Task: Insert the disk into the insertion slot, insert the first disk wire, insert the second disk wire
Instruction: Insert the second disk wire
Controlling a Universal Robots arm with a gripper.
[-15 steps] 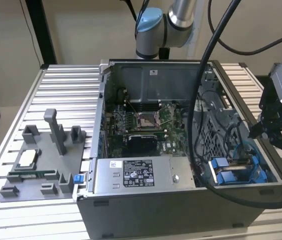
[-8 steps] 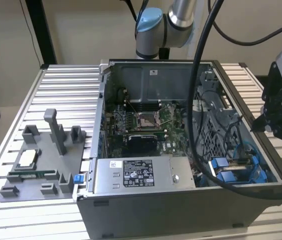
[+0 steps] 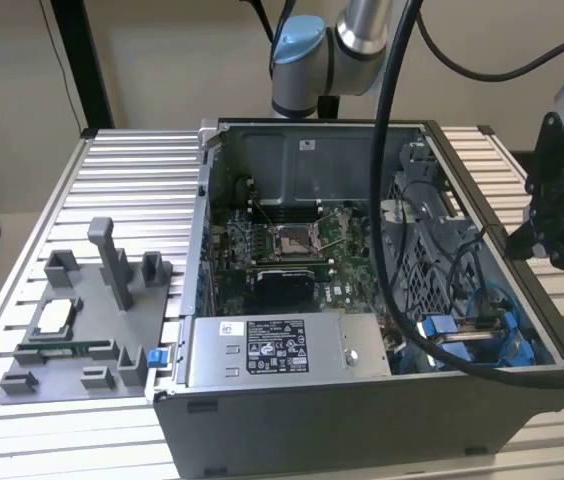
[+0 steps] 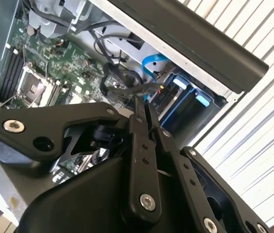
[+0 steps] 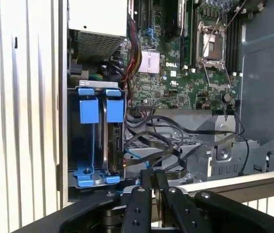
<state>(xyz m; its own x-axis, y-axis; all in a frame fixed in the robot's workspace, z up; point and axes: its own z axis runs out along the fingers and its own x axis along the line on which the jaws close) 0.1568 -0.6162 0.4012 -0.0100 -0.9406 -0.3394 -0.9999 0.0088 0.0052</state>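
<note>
The insertion slot (image 3: 462, 335) is the blue-railed bay at the case's front corner, on the exterior view's right. It also appears in both wrist views (image 5: 98, 141) (image 4: 185, 97). The disk (image 5: 113, 145) stands on edge inside it, its dark side showing between the blue carrier tabs. A thin blue wire (image 5: 132, 154) (image 4: 152, 63) and black wires (image 5: 176, 145) lie loose beside the bay. My gripper (image 3: 512, 238) hangs outside the case's right wall, above and away from the bay. Its black fingers (image 5: 145, 177) (image 4: 142, 116) are pressed together with nothing between them.
The open computer case (image 3: 362, 400) lies on a ribbed aluminium table (image 3: 132, 180). It holds the motherboard (image 3: 292, 245), a grey labelled power-supply box (image 3: 272, 345) and a perforated metal cage (image 3: 432, 230). A grey fixture (image 3: 82, 320) with parts sits at the exterior view's left. A thick black cable (image 3: 387, 200) hangs over the case.
</note>
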